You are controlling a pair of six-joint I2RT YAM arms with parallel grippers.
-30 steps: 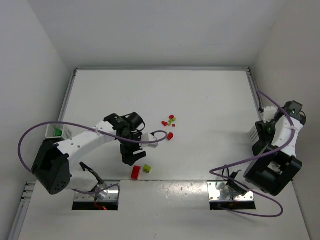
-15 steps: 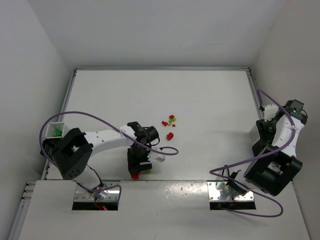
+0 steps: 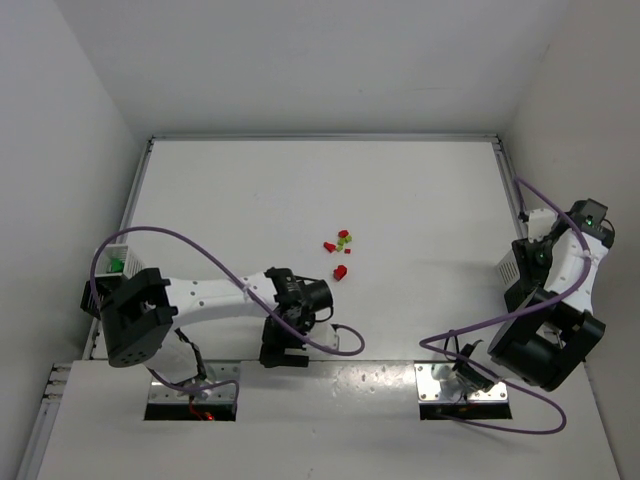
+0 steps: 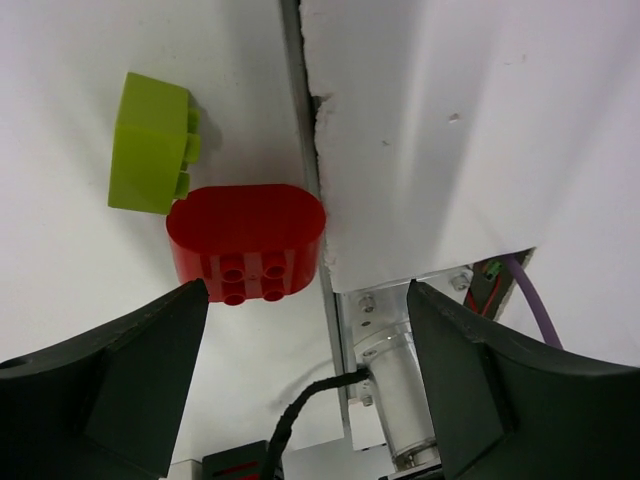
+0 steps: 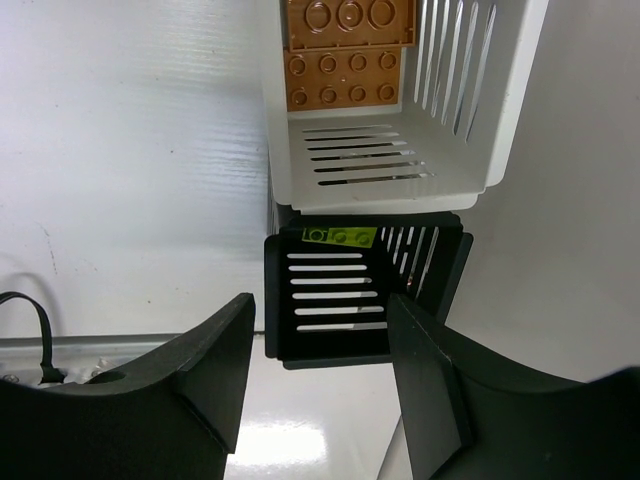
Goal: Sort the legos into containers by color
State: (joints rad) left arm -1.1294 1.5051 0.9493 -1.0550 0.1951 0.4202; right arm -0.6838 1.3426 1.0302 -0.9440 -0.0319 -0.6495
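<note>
Since the red brick (image 4: pixel 247 243) touched the lime brick (image 4: pixel 150 143), one closing could have caught both. The left gripper (image 4: pixel 308 300) stood wide, empty.

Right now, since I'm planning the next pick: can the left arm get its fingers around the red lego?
Probably yes. The left arm's fingers stand open over the red lego, with nothing between them. The raised ledge close beside it may crowd one finger, and a lime lego sits at its other side.

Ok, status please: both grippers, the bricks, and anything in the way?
Left gripper open over red rounded plastic brick. Right gripper open, empty, above black slotted bin. Lime plastic brick right beside red one; raised white ledge crowds it.
</note>
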